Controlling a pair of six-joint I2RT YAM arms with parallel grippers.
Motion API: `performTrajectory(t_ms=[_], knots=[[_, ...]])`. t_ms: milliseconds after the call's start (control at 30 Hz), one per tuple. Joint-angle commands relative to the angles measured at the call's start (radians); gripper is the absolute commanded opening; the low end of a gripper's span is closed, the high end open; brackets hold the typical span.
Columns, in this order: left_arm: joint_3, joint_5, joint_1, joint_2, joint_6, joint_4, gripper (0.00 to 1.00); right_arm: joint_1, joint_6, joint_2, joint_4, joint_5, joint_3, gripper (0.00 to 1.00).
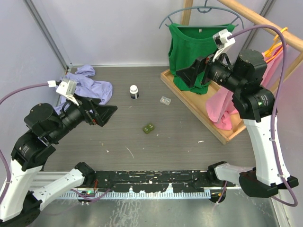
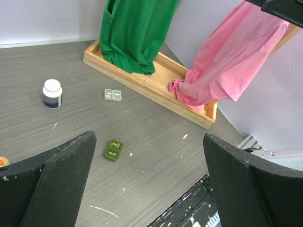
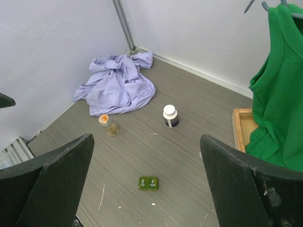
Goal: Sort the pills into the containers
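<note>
The olive green container [image 1: 149, 127] lies shut on the grey table near the middle, also in the left wrist view [image 2: 113, 150] and the right wrist view [image 3: 148, 183]. The clear container [image 1: 165, 100] lies farther back, near the wooden tray [image 2: 112, 95]. A dark pill bottle [image 1: 134, 91] with a white cap stands upright [image 3: 170, 116]. I cannot make out any loose pills. My left gripper [image 1: 103, 115] hovers open at the left, well short of the green case [image 2: 149, 142]. My right gripper [image 1: 188, 75] hangs open high at the back right [image 3: 146, 138].
A crumpled lilac cloth [image 1: 87, 85] lies at the back left. A small jar with an orange lid [image 3: 108, 125] lies beside it. A wooden tray [image 1: 199, 111] with a green shirt [image 1: 194, 47] and a pink cloth [image 1: 222, 109] fills the right side.
</note>
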Motion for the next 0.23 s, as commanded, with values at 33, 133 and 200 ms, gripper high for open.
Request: performTrajectory(t_ms=[33,133,200], knots=[[0.010,0.025,0.004,0.012,0.027,0.023,0.98,-0.012,-0.032,-0.029,0.026,-0.001,-0.006,1.00],[0.007,0.028,0.003,0.015,0.029,0.025,0.98,-0.014,-0.048,-0.032,0.024,-0.001,-0.016,1.00],[0.003,0.028,0.003,0.014,0.030,0.025,0.98,-0.017,-0.052,-0.033,0.024,0.010,-0.017,1.00]])
